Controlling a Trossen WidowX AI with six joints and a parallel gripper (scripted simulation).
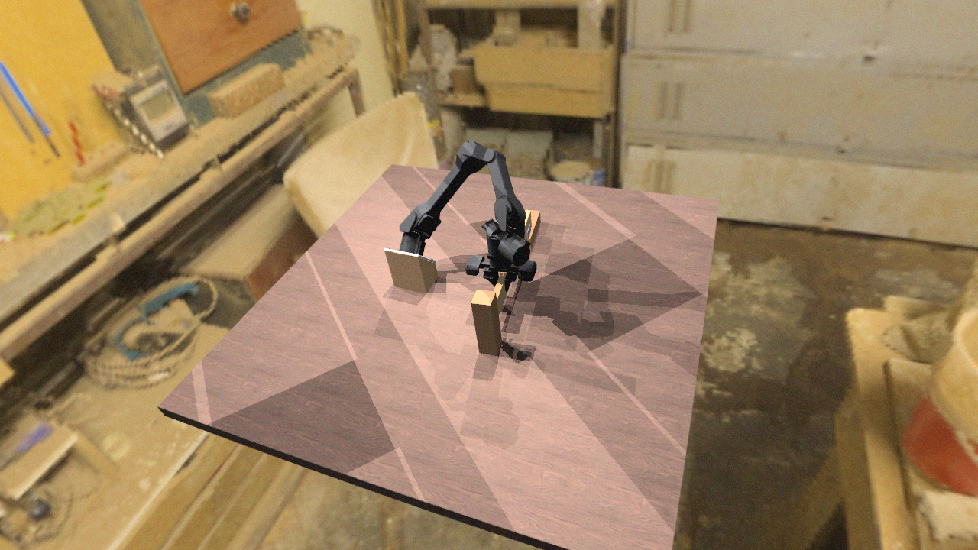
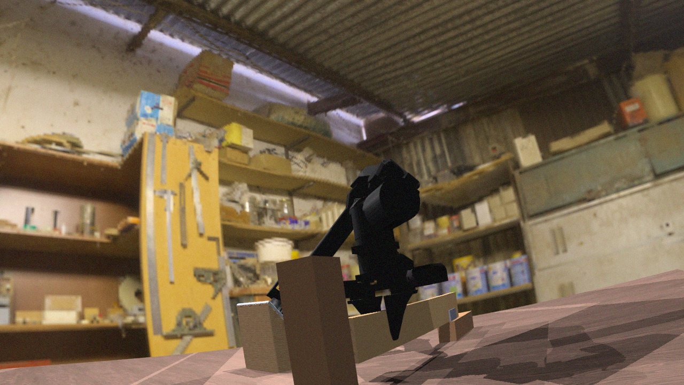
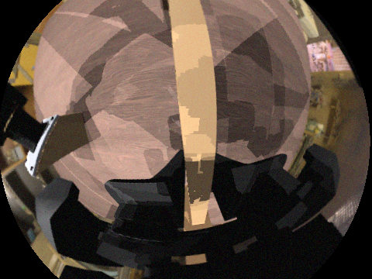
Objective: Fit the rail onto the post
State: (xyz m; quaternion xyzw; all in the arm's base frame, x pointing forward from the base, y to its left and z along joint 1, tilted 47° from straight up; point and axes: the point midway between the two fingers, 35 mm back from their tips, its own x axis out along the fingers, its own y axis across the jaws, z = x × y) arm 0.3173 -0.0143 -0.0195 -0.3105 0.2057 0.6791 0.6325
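Observation:
The long pale rail (image 1: pixel 501 292) (image 2: pixel 425 313) (image 3: pixel 195 77) is off the table at its near end and looks about level. Its far end, with a blue patch, is at the low footboard block (image 1: pixel 535 224) (image 2: pixel 461 327); the seat in the bracket is not clear. My gripper (image 1: pixel 501 279) (image 2: pixel 382 316) (image 3: pixel 191 151) points down and is shut on the rail near the post, one finger on each side. The upright post (image 1: pixel 487 327) (image 2: pixel 315 311) hides the rail's near end in the exterior view. Pegs and holes are hidden, so I cannot tell whether the end touches the post.
The arm's base stands on a pale block (image 1: pixel 410 272) (image 2: pixel 260 335) (image 3: pixel 69 136) to the left of the rail and post. The arm arches from there over to the rail. Dark shadows of the arm and rail fall across the table (image 1: pixel 307 424) on the right.

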